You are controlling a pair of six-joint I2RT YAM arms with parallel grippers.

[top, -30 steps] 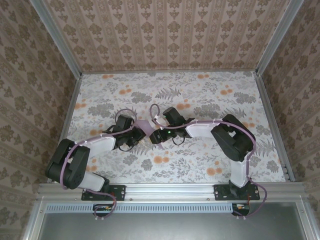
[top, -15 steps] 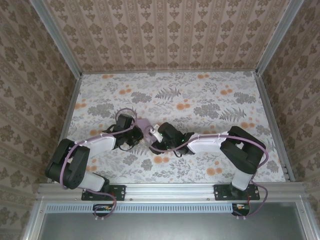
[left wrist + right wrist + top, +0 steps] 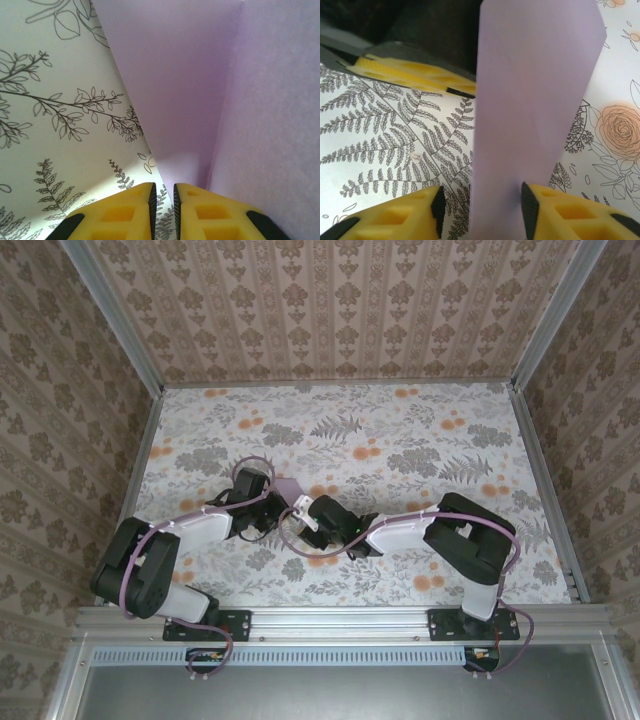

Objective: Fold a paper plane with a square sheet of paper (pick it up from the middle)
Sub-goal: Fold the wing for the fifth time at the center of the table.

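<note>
With the square sheet of paper (image 3: 535, 90) upright on the desk (image 3: 385, 135), the left hand (image 3: 162, 189) has its fingers nearly together at the sheet's lower edge, but not pinching it. The right hand (image 3: 482, 196) straddles the standing panel with fingers apart, not clamping it. Probable purpose: one hand anchors the sheet while the other lines up to press the next fold.
</note>
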